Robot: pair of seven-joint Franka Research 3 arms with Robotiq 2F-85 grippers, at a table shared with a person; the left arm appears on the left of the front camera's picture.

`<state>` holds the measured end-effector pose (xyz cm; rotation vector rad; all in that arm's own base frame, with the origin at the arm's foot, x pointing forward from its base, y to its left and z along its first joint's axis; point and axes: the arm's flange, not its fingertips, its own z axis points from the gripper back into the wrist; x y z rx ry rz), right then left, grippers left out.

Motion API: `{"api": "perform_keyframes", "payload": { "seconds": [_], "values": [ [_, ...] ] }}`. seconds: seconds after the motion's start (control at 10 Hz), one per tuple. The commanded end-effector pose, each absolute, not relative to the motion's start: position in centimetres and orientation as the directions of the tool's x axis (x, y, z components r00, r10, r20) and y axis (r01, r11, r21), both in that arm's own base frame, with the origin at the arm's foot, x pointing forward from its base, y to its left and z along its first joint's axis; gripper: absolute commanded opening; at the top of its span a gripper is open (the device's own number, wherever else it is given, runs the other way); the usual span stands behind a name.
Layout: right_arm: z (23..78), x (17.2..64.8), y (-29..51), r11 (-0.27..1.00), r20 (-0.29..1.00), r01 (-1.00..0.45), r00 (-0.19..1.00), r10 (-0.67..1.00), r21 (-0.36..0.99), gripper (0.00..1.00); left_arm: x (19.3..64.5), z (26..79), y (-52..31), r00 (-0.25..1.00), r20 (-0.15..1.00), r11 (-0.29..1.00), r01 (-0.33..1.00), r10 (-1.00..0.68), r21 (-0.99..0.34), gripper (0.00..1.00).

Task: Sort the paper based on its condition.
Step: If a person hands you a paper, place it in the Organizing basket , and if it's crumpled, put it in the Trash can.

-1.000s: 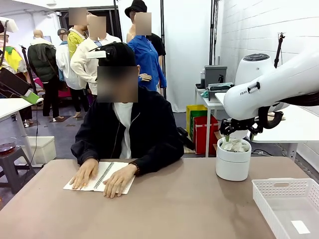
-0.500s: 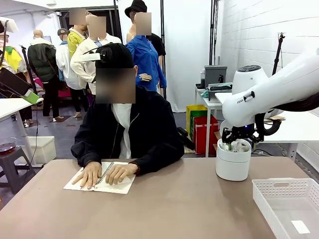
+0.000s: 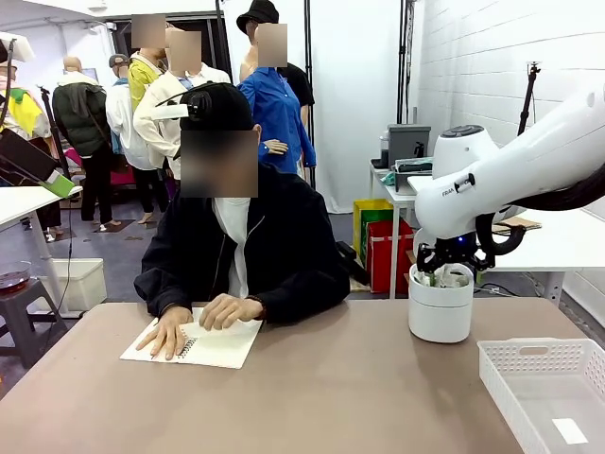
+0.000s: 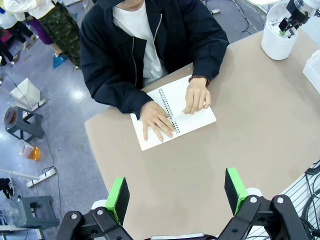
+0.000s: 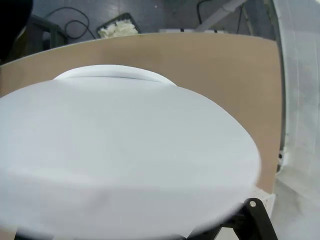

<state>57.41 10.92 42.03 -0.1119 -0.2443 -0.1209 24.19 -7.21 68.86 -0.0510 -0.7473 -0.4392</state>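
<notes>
Crumpled white paper (image 3: 458, 276) lies heaped in a white bucket (image 3: 440, 317) at the table's far right. My right gripper (image 3: 444, 275) dips into the bucket's mouth from above, its jaws open around the paper, with nothing seen gripped. From the left wrist view the same bucket (image 4: 278, 39) and right gripper (image 4: 292, 21) sit at the top right. Close up in the right wrist view the bucket (image 5: 125, 150) is a blurred white round shape. My left gripper (image 4: 176, 195) hangs open high above the table, holding nothing.
A person sits at the far side with both hands on a spiral-bound notebook (image 3: 219, 346), also seen from above as the notebook (image 4: 192, 120). A white slotted basket (image 3: 501, 374) stands at the near right. A dark crate of white lumps (image 5: 117, 29) sits on the floor beyond the table.
My right gripper has come down and slightly left into the bucket's mouth. The person's hand has slid across the notebook, which still shows two pages.
</notes>
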Motion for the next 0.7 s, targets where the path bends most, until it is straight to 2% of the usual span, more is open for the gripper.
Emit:
{"api": "perform_keyframes", "payload": {
  "seconds": [0.0,0.3,0.4,0.6],
  "values": [
    [43.5,55.3,11.7,0.996,0.233,0.078,0.970,-0.064,-0.052,1.00,24.2,68.9,-7.1,0.649,0.666,0.911,0.397,-0.368,0.116,1.00],
    [45.0,52.8,12.8,0.998,0.196,0.002,0.981,0.010,-0.060,1.00,24.2,68.9,-7.1,0.649,0.666,0.911,0.397,-0.368,0.116,1.00],
    [44.4,55.0,12.8,0.997,0.233,0.059,0.971,-0.045,-0.052,1.00,24.2,68.9,-7.1,0.649,0.666,0.911,0.397,-0.368,0.116,1.00],
    [44.4,55.0,12.8,0.997,0.233,0.059,0.971,-0.045,-0.052,1.00,24.2,68.9,-7.1,0.649,0.666,0.911,0.397,-0.368,0.116,1.00]
  ]
}}
